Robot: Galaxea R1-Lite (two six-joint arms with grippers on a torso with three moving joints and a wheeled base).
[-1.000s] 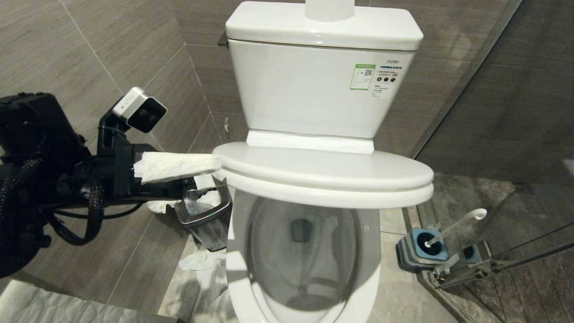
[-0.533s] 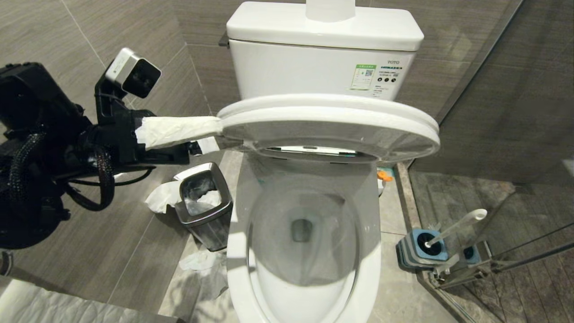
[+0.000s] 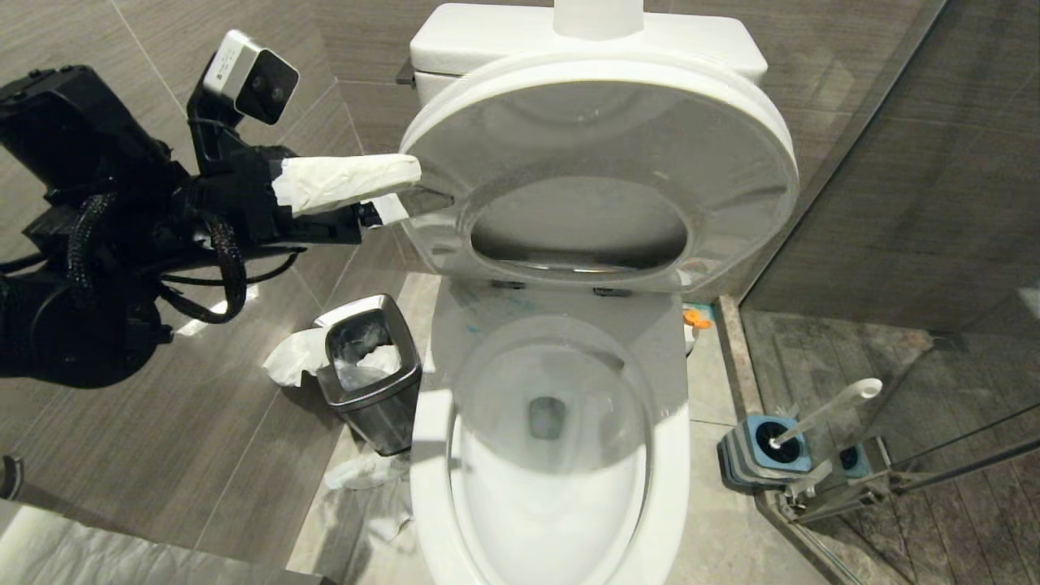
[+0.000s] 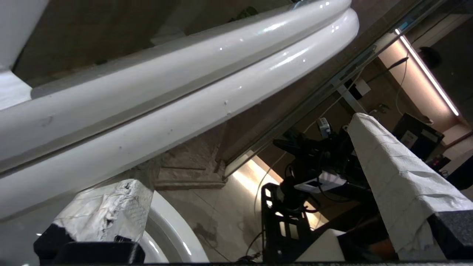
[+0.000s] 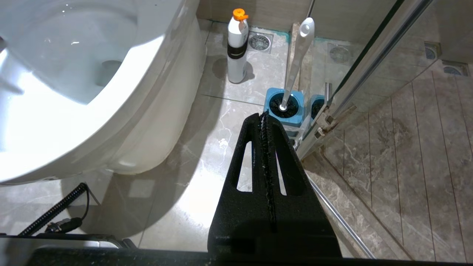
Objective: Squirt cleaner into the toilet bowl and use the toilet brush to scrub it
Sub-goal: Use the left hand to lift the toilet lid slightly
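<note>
The left end effector [image 3: 398, 188] reaches in from the left side of the head view, its 2 fingers [image 3: 345, 180] wrapped in white paper and spread wide apart, both on the same side of the edge of the toilet seat and lid [image 3: 597, 175]. Seat and lid are tipped up together, leaning back toward the white tank [image 3: 487, 36]. In the left wrist view the 2 stacked white rims of seat and lid [image 4: 177, 85] run past above the wrapped fingertips; whether either finger presses on them cannot be told.

Below lies 1 toilet bowl [image 3: 674, 455], open, with water at its drain and a few faint turquoise smears of cleaner [image 3: 520, 307] on the rim's back ledge.

The right end effector [image 5: 264, 122] hangs low beside the bowl, its 2 black fingers pressed together and holding nothing.

1 toilet brush [image 3: 825, 413] stands in its grey holder with the blue top [image 3: 760, 451] on the floor to the right of the bowl, against the glass partition [image 3: 918, 244], which shows a reflection of it. 1 white bottle with an orange cap [image 5: 237, 46] stands on the floor near the bowl's base, behind the brush. 1 square steel waste bin [image 3: 370, 370] sits left of the bowl with crumpled tissue [image 3: 292, 357] beside it.
</note>
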